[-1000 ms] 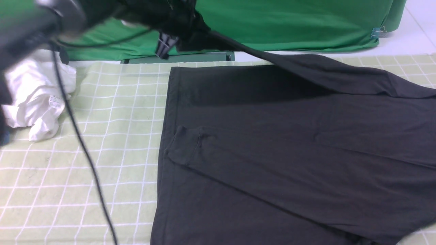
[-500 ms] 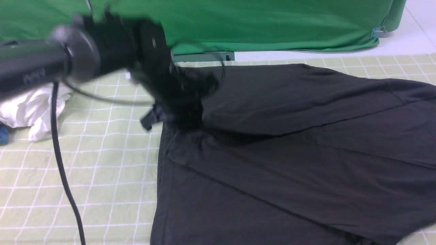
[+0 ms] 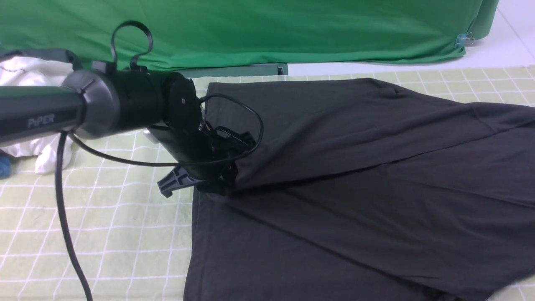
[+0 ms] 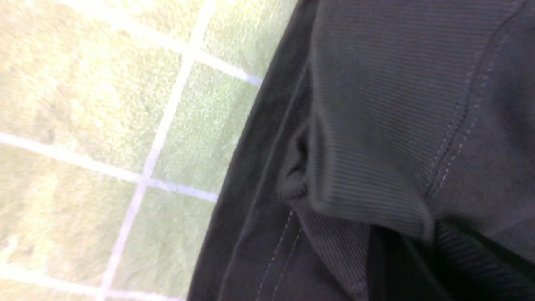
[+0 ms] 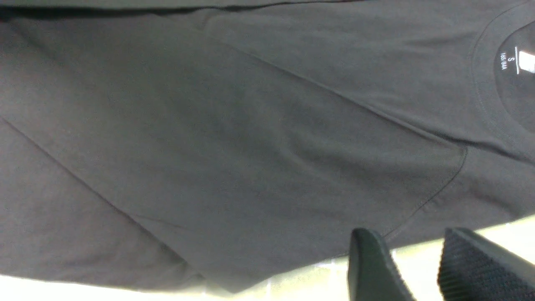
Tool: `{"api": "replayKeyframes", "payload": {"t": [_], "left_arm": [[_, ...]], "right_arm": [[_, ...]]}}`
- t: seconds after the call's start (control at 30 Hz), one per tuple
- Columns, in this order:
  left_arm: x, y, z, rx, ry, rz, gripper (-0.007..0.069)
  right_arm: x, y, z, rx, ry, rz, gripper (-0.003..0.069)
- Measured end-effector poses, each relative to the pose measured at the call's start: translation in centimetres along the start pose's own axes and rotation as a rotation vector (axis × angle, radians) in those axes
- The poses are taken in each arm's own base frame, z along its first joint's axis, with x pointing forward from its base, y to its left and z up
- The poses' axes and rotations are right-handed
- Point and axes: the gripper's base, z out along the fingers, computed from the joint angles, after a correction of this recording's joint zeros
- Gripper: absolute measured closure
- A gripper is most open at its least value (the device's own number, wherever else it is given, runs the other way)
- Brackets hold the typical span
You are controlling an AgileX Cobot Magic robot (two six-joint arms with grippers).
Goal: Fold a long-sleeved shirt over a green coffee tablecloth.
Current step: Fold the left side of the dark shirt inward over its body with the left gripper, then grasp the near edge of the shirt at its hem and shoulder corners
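A pale yellow-green tablecloth (image 3: 125, 217) with a thin white grid covers the work surface. A plain deep-green backdrop (image 3: 292, 29) hangs along its far edge.

The left gripper (image 3: 215, 186) is down at the left hem of the long-sleeved shirt (image 3: 355, 217). Its tip is sunk in black fabric at the end of a sleeve (image 3: 334, 125) that is folded across the body. Its wrist camera looks straight onto the ribbed cuff (image 4: 368, 125), which lies on the shirt's side edge just beside bare grid cloth. The fingers show dark at the bottom right there, but from the front they are lost against the black. I cannot tell whether the jaws are parted or closed on the cuff.

From this gripper the sleeve runs away to the right and toward the back as a broad band over the body. The shirt spreads flat on the tablecloth from the gripper rightward and toward the near edge. On the gripper's other side a black cable (image 3: 62, 217) drops from the arm over open tablecloth. Behind the arm sits a crumpled white garment (image 3: 29, 71).

The right gripper (image 5: 418, 271) appears only in its own wrist camera. Its two fingers (image 5: 370, 267) stand apart with nothing between them, above a strip of tablecloth just beside the shirt's shoulder. The collar (image 5: 485, 96) and its size label (image 5: 518, 60) lie beyond them.
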Motion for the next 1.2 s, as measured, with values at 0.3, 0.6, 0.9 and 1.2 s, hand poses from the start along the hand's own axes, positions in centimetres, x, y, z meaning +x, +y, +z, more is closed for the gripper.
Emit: {"api": "replayKeyframes", "payload": {"t": [0.3,0.6,0.9,1.2], "left_arm": [[-3.5,0.4,-7.7,-0.033,-0.004,0.140,0.0169],[3.6,2.3,-9.5,-0.153,0.201,0.448,0.0116],[12.5,5.2,-3.6,-0.229,0.333,0.560,0.0186],[13.3,6.4,-2.2,-0.203,0.303,0.487,0.0212]], "right_arm": [[0.0,0.0,0.0,0.000,-0.001,0.000,0.0415],[0.0,0.0,0.0,0.000,-0.001,0.000,0.0415],[0.0,0.0,0.0,0.000,-0.002,0.000,0.0415],[0.0,0.0,0.0,0.000,-0.002,0.000,0.0415]]}}
